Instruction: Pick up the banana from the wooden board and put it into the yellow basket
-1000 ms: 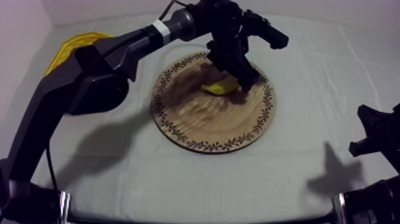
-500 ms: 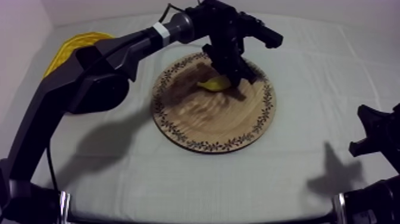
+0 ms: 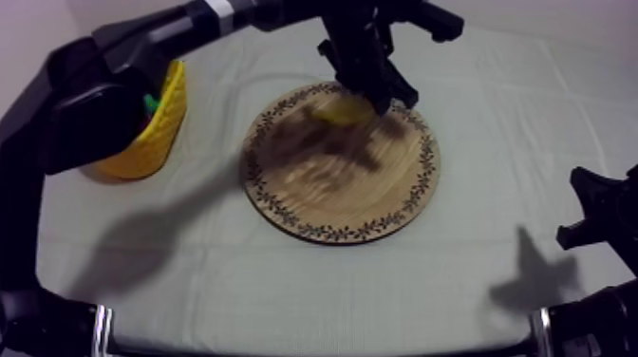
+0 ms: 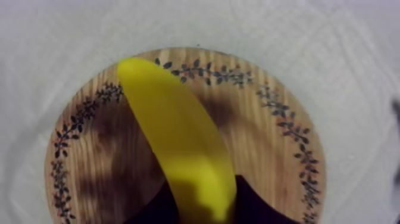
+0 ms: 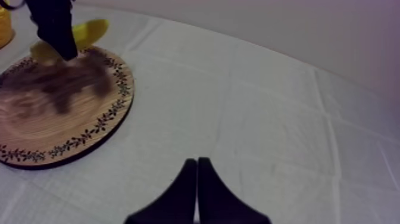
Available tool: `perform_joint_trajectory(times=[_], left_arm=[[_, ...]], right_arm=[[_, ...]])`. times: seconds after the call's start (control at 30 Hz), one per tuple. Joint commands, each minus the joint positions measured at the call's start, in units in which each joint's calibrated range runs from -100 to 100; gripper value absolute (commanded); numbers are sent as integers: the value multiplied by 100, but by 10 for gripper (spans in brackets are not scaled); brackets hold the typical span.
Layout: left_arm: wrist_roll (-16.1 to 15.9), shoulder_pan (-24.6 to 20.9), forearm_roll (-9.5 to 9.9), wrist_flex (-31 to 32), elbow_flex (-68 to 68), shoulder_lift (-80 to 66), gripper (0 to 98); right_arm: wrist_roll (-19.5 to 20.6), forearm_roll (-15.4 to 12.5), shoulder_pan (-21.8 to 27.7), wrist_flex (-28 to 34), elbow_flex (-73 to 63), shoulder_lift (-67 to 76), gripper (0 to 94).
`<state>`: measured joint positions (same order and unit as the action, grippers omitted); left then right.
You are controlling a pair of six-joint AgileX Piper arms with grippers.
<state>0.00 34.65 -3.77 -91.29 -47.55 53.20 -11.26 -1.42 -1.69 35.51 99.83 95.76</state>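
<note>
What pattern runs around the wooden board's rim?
A ring of small dark leaves circles the wooden board; clearest in the top view.

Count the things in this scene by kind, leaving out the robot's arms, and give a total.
Banana: 1
Board: 1
Basket: 1
Total: 3, not counting a green thing inside the basket, too hidden to name.

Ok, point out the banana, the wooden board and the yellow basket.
banana [image 4: 175,137], left wrist view, middle of its body.
wooden board [image 3: 351,195], top view, bare wood centre.
yellow basket [image 3: 161,133], top view, outer wall.
</note>
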Motion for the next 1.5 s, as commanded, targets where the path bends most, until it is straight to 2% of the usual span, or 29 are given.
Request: perform_joint_trajectory(times=[0.0,0.33,0.53,0.8,1.03,1.47], left_arm=[[56,30,32,18,209,-667,150],[241,116,94,35,1095,-1911,143],[307,-102,82,42,1934,-2449,145],[371,-895,-92,43,3178,-3143,143],[325,-1695,-170,43,4125,-3641,141],[55,-2991,-177,-91,4878,-4141,140]], right_arm=[[0,-2,0,-3,5,0,2],[0,-2,0,-3,5,0,2],[0,-2,0,-3,5,0,2],[0,-2,0,-3,5,0,2],[0,-2,0,-3,5,0,2],[2,-2,0,-3,5,0,2]])
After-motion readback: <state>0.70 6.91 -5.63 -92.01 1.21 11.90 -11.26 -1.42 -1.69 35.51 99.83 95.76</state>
